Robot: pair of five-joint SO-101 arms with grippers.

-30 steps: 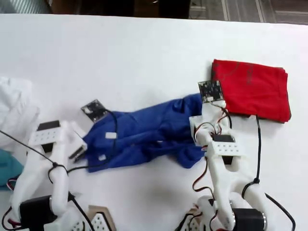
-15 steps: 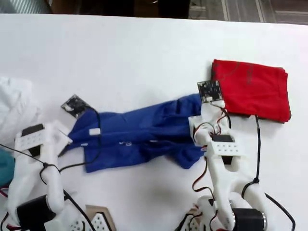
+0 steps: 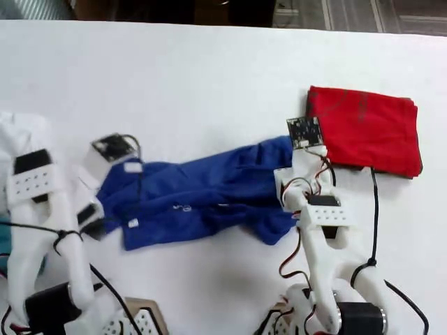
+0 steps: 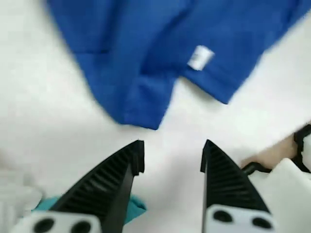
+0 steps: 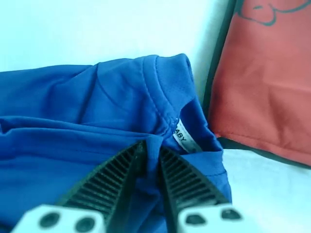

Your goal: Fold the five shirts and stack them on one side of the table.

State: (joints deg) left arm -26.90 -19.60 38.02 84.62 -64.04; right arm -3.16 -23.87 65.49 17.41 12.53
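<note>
A blue shirt (image 3: 202,199) lies stretched out lengthwise across the middle of the table. Its collar end, with the label (image 5: 181,136), is beside a folded red shirt (image 3: 364,129) at the back right. My right gripper (image 5: 150,148) is shut on a fold of blue cloth just below the collar; in the high view it sits at the shirt's right end (image 3: 288,190). My left gripper (image 4: 172,155) is open above the bare table, a little short of the shirt's other end (image 4: 141,104), with nothing between its fingers. From above it is off the shirt's left edge (image 3: 92,222).
A white shirt (image 3: 21,139) and a bit of teal cloth (image 4: 132,211) lie at the left edge by the left arm. Cables and a wooden base (image 3: 143,314) sit along the front edge. The red shirt (image 5: 265,77) lies close to my right gripper.
The left arm swung to the left, and the blue shirt's left end was drawn out with it. The left gripper now stands open, off the cloth. The right arm stayed still.
</note>
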